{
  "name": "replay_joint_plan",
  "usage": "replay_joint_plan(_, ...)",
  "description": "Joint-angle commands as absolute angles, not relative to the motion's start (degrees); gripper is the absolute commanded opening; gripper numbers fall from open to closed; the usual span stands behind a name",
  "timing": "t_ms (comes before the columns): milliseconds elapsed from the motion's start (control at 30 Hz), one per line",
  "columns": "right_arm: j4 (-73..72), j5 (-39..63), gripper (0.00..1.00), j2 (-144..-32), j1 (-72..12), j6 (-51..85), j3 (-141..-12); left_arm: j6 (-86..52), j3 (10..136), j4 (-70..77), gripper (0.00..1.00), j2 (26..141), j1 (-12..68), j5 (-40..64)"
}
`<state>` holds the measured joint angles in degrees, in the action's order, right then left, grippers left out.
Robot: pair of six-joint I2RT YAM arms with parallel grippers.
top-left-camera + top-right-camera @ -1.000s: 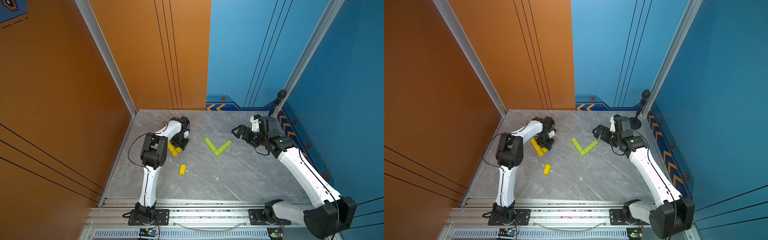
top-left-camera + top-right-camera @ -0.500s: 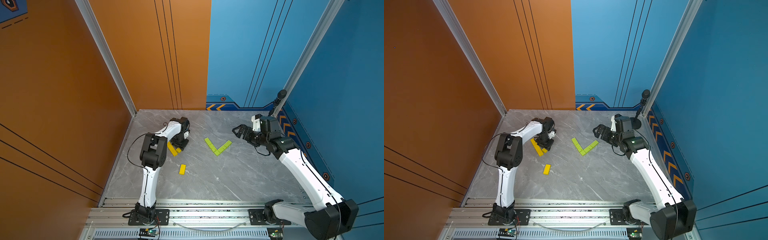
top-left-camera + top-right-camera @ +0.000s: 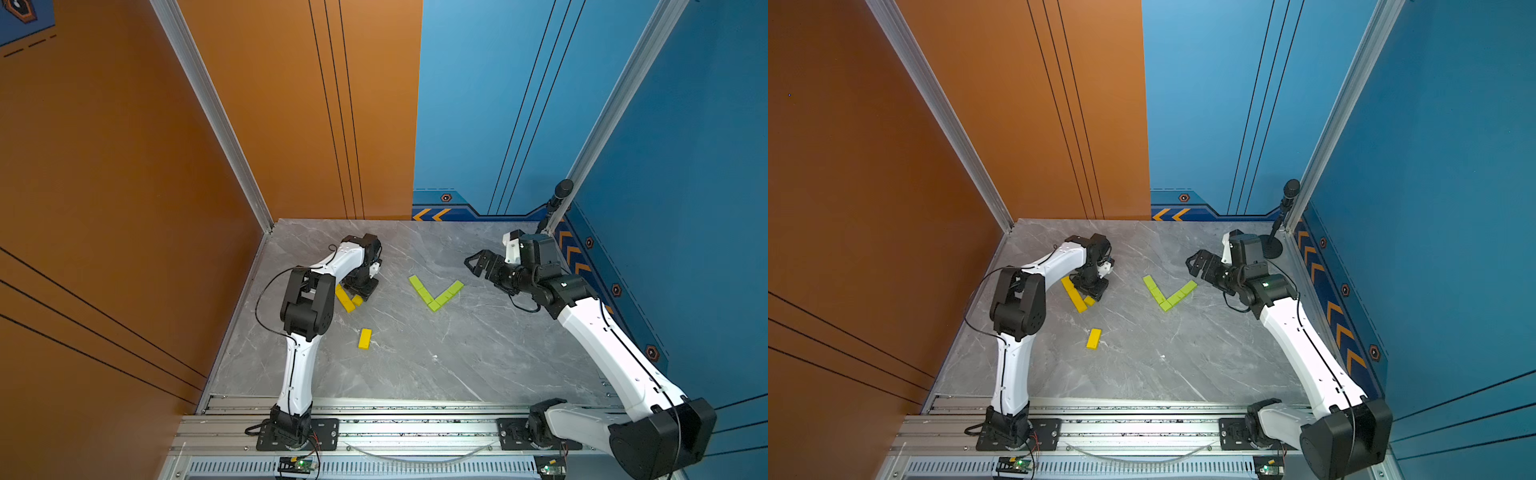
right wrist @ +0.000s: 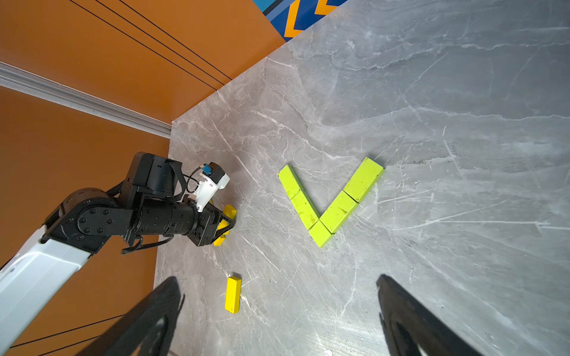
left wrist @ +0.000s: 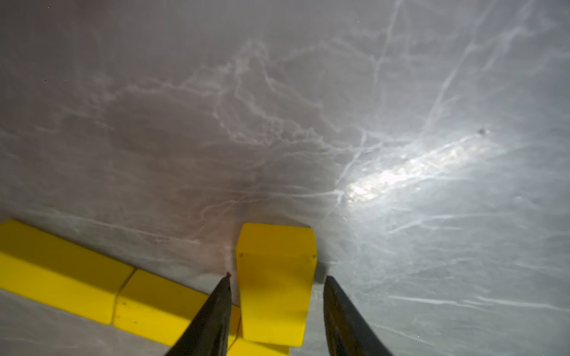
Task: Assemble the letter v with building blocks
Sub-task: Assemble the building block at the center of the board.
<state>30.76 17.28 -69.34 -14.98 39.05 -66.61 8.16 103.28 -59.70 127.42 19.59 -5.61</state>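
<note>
While the left gripper (image 5: 278,276) straddles a yellow block (image 5: 276,286), jaws clear of its sides, the right gripper (image 4: 277,277) hangs wide open near the lime-green V (image 4: 330,212)

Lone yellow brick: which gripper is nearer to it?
Left. The left gripper is at the yellow row near the lone yellow brick; the right gripper hangs farther off, beyond the green V.

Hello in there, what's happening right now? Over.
Left hand open, straddling a yellow block beside the yellow row. Right hand open, empty. Green V laid out; spare yellow brick lies apart. Nothing in the way.
</note>
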Motion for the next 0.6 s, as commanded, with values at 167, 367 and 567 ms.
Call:
replay_joint_plan(167,29.8,16.0,1.0,-67.4,-14.9,39.6,-66.7,8.9,107.2,-61.5,0.54,129.6,20.7,-7.2)
replay_joint_plan(367,29.7,15.7,1.0,-67.1,-14.9,39.7,-66.9,8.9,107.2,-61.5,0.53,130.2,20.0,-5.1)
replay_joint_plan(567,29.7,15.7,1.0,-67.2,-14.9,39.8,-67.1,9.0,107.8,-61.4,0.51,131.0,20.5,-4.5)
